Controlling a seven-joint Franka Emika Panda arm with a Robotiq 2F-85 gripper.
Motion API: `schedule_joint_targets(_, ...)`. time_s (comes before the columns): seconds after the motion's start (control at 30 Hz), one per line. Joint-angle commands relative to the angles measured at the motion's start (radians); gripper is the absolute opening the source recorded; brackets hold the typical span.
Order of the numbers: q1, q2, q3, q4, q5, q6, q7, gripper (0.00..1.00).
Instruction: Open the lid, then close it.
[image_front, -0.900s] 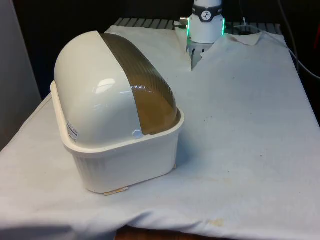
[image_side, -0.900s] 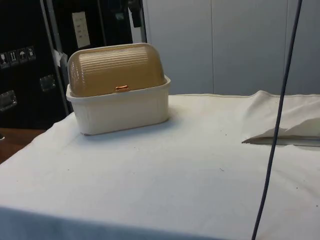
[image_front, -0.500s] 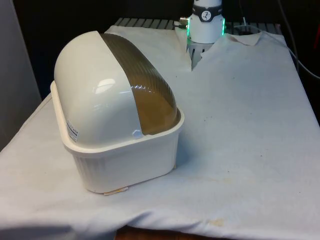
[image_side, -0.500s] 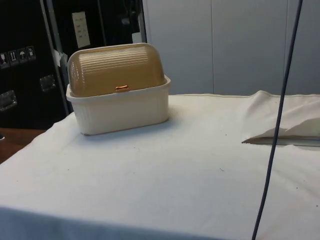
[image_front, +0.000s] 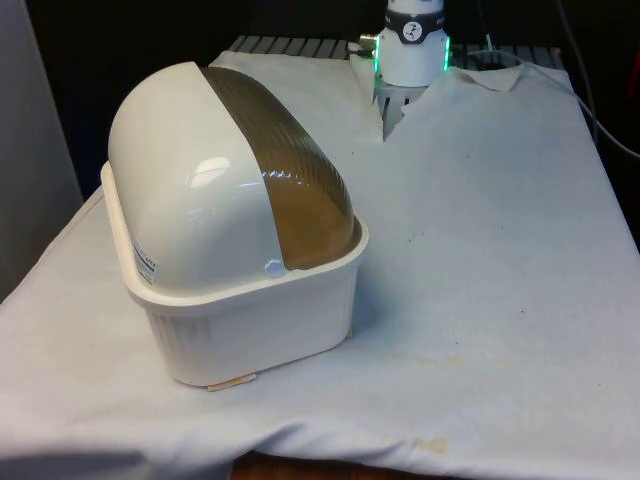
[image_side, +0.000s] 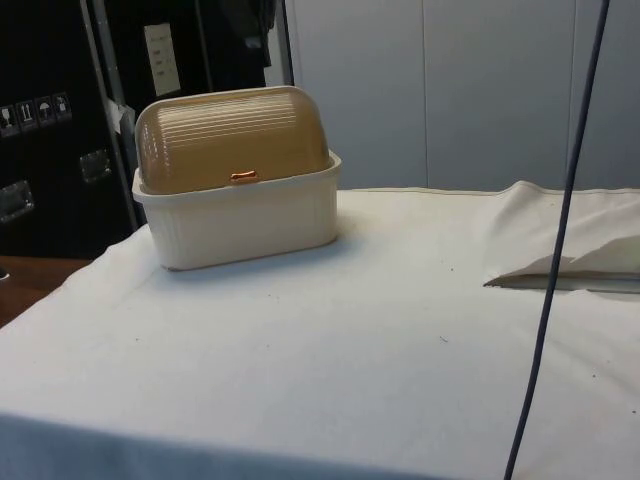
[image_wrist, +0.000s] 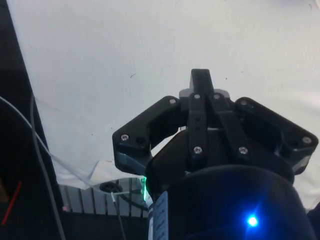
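From the side we see the bread box (image_side: 236, 180) with its brown lid (image_side: 232, 140) shut and contents hidden, while the gripper (image_wrist: 201, 80), fingers together and empty, hangs over bare cloth (image_wrist: 125, 45).

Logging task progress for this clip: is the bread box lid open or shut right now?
Shut. In the side view the brown lid is rolled down to the box rim, its handle at the rim.
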Motion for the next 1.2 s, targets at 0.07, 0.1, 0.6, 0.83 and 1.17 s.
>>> schedule_joint_targets(0.07, 0.002, -0.014, 0.007, -0.019, -0.006, 0.038, 0.003, 0.0)
schedule_joint_targets(0.1, 0.003, -0.016, 0.009, -0.022, -0.007, 0.046, 0.003, 0.0)
schedule_joint_targets(0.6, 0.001, -0.021, 0.038, -0.064, -0.047, 0.178, -0.006, 0.0)
schedule_joint_targets(0.83, 0.001, -0.024, 0.041, -0.077, -0.09, 0.213, -0.012, 0.0)
schedule_joint_targets(1.17, 0.001, -0.031, 0.046, -0.092, -0.164, 0.238, -0.009, 0.0)
